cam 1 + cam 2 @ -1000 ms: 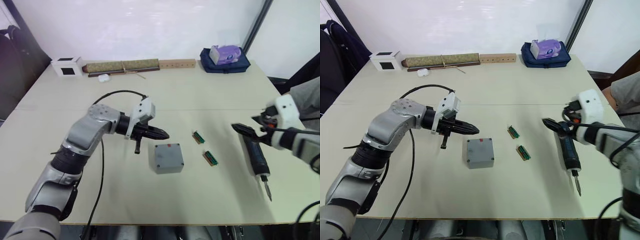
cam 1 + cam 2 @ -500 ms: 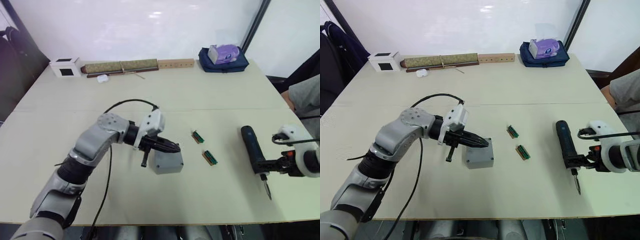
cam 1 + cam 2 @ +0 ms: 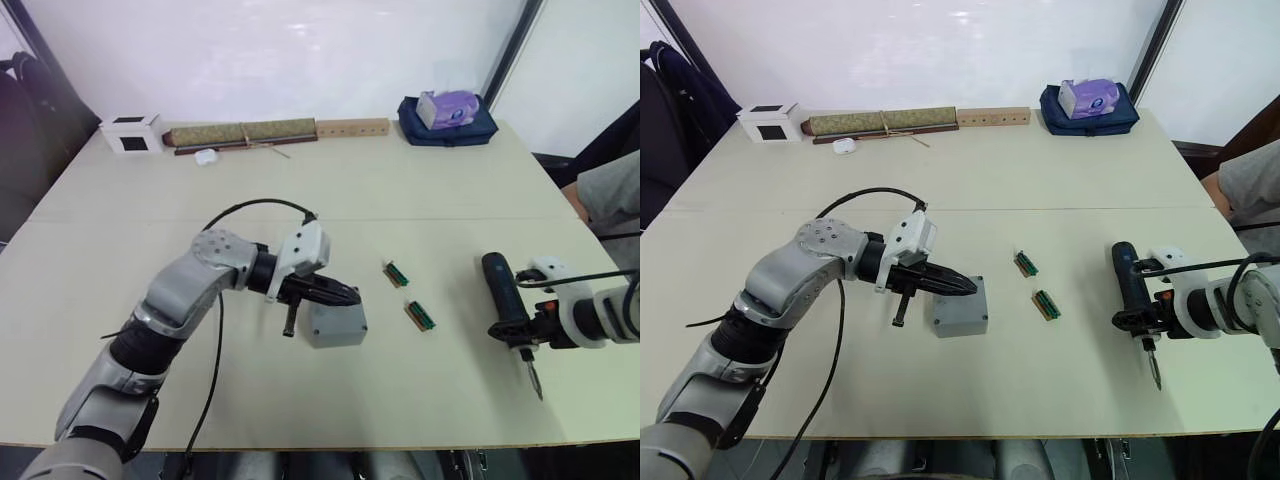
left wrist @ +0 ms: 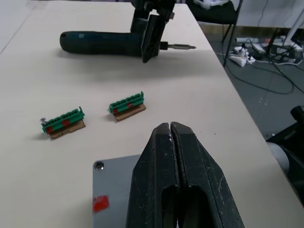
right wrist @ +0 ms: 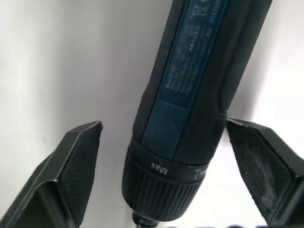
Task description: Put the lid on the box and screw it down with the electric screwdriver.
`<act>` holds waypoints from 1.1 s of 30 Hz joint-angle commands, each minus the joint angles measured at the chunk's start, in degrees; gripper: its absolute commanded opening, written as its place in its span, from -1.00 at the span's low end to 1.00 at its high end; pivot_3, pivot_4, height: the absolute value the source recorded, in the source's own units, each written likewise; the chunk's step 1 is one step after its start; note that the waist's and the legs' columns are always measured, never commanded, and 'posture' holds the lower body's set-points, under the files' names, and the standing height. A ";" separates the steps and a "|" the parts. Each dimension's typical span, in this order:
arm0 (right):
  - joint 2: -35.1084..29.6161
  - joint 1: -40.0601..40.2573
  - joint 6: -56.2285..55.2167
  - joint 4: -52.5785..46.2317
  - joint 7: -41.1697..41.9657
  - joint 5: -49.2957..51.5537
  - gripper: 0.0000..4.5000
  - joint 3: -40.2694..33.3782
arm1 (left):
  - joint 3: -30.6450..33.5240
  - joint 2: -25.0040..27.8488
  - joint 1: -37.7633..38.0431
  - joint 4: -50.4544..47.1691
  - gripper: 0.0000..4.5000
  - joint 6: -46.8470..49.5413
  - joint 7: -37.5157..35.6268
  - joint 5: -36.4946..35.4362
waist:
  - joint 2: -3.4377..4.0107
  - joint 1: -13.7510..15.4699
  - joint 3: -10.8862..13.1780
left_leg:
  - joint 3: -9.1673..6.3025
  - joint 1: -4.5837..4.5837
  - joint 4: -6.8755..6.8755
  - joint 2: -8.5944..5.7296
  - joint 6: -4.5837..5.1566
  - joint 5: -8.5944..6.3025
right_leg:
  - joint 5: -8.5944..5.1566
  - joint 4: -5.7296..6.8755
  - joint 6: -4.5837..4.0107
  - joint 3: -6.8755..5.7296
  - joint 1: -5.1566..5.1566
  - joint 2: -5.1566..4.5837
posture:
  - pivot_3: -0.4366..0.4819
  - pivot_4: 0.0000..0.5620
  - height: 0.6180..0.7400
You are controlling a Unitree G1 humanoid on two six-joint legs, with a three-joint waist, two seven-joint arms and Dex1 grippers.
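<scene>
The right pincer (image 5: 164,171) is spread wide with one finger on each side of the electric screwdriver (image 3: 1131,291), near its collar, so that the tool, which lies flat on the bench (image 3: 970,190), can be closed upon. The left pincer (image 4: 172,142) is pressed together and held over the lid (image 4: 111,192), probably to keep it steady. The lid is already seated on the box (image 3: 961,312), left of two green strips (image 3: 1036,285).
</scene>
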 commanded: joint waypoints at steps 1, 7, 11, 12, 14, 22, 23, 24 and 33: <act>-0.10 -0.13 -0.71 -0.45 2.41 -0.19 0.26 2.85 | 1.28 0.13 0.54 -2.37 -1.00 0.56 1.06 -1.11 | 0.00 -0.01 0.00 | -0.01 0.01 0.00 0.01 0.00 0.00 | 0.00 0.00 0.00 0.00 0.00 0.01 | -0.05 -0.47 1.00; 0.06 -0.87 -1.98 0.71 3.64 -2.25 -0.20 4.24 | 1.19 0.03 1.00 -2.85 -1.00 0.93 1.96 -1.11 | -0.02 0.06 0.01 | -0.02 0.00 -0.01 0.03 0.00 0.00 | 0.00 0.00 0.00 -0.03 0.00 0.02 | -0.05 -0.47 1.00; 0.05 -0.26 -5.25 0.06 4.55 -4.11 -0.20 4.80 | 0.56 0.12 0.10 -1.61 -1.00 0.50 1.95 -0.29 | -0.08 0.01 -0.03 | -0.02 0.02 0.00 0.03 0.00 0.00 | 0.00 0.00 0.00 -0.03 0.02 0.03 | -0.05 -0.47 1.00; -0.49 -0.71 -7.48 0.65 4.61 -5.47 -0.20 4.74 | 0.56 0.49 -0.27 -1.04 -1.00 0.39 1.64 -0.02 | -0.12 -0.05 -0.04 | -0.02 0.02 0.00 0.03 0.00 0.00 | 0.00 0.00 -0.01 -0.03 0.02 0.03 | -0.05 -0.47 1.00; -1.05 -3.59 -11.51 2.94 4.58 -7.69 -0.20 3.25 | 1.23 1.66 -0.98 0.21 -1.00 0.40 0.72 0.03 | -0.14 -0.29 -0.02 | 0.01 0.04 0.00 0.03 0.00 0.00 | 0.00 0.00 -0.01 -0.02 0.02 0.03 | -0.05 -0.47 1.00; 24.46 -12.62 -29.22 -13.48 -3.27 7.27 -0.20 -25.10 | 7.23 1.99 -4.66 7.85 -1.00 2.71 -0.44 -4.09 | 0.37 -0.92 0.28 | -0.04 -0.08 -0.15 0.02 -0.01 0.00 | 0.00 0.15 -0.01 0.01 -0.23 0.11 | -0.05 -0.47 1.00; 29.94 -13.81 -30.10 -16.21 -7.91 10.03 -0.20 -26.21 | 7.37 2.00 -5.55 9.36 -1.00 2.38 -0.49 -3.62 | 0.33 -0.78 0.29 | -0.09 -0.09 -0.25 0.04 -0.01 0.00 | 0.00 0.12 -0.01 -0.03 -0.24 0.13 | -0.05 -0.47 1.00; 33.59 -14.60 -30.32 -17.93 -11.16 11.82 -0.20 -26.86 | 7.30 2.07 -6.13 10.34 -1.00 1.92 -0.46 -3.05 | 0.31 -0.68 0.27 | -0.17 -0.10 -0.32 0.08 -0.03 0.02 | -0.01 0.08 -0.03 -0.11 -0.25 0.13 | -0.05 -0.47 1.00; 51.14 -1.50 -44.54 -33.00 -20.14 3.20 -0.20 -8.79 | 4.07 2.33 -2.41 10.91 -1.00 -3.77 0.51 2.75 | 0.34 0.31 0.26 | -0.04 -0.07 -0.57 -0.09 -0.25 0.14 | -0.01 0.00 -0.04 -0.05 -0.27 -0.24 | -0.05 -0.47 1.00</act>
